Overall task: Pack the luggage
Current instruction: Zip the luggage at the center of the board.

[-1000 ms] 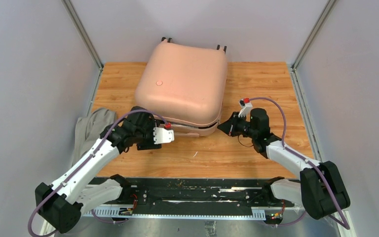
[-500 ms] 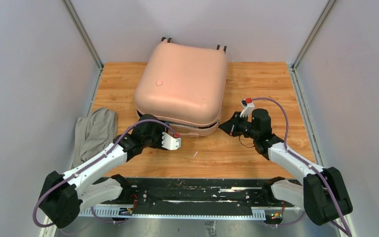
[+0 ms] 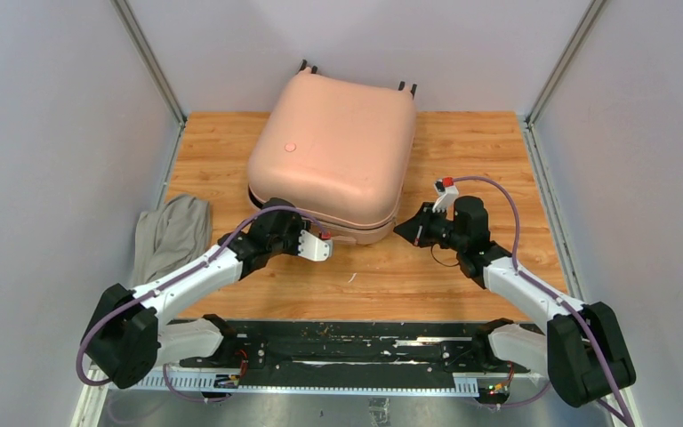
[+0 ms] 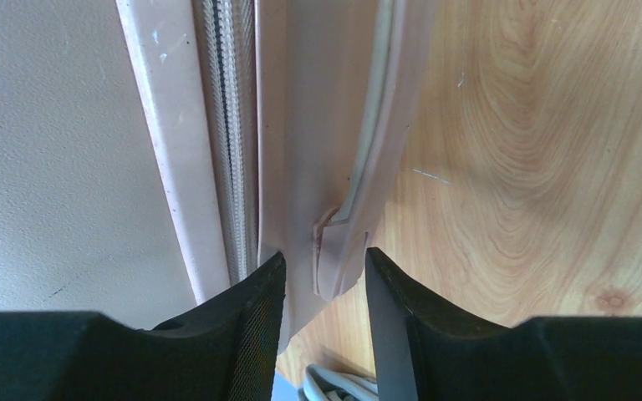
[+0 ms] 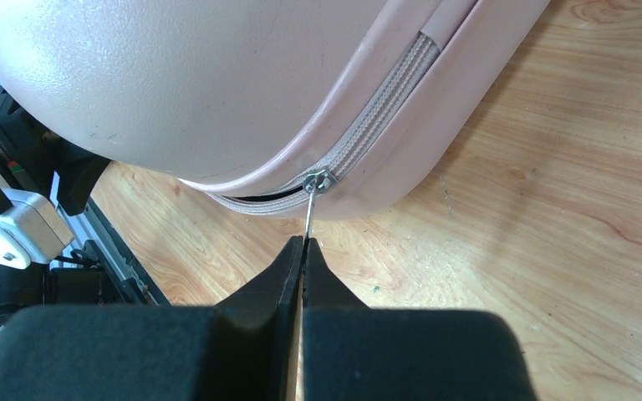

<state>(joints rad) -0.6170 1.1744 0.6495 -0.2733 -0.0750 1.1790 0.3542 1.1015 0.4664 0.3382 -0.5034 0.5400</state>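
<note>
The pale pink luggage (image 3: 338,142) lies closed at the back of the wooden table (image 3: 471,151). My left gripper (image 3: 305,231) is at its front edge. In the left wrist view the left gripper (image 4: 324,257) is part open around the lower shell's rim and the end of the pink handle (image 4: 376,167), beside the zipper (image 4: 227,125). My right gripper (image 3: 400,229) is at the front right corner. In the right wrist view the right gripper (image 5: 303,242) is shut on the thin metal pull tab (image 5: 310,213) of the zipper slider (image 5: 318,180). A dark gap shows left of the slider.
A grey cloth bundle (image 3: 171,233) lies at the table's left edge, beside the left arm. Grey walls enclose the table on three sides. A black rail (image 3: 338,351) with the arm bases runs along the near edge.
My left arm has swung right to the luggage's front edge, and its jaws have narrowed onto the rim and handle. The luggage has shifted slightly right and back. The right gripper has hardly moved.
</note>
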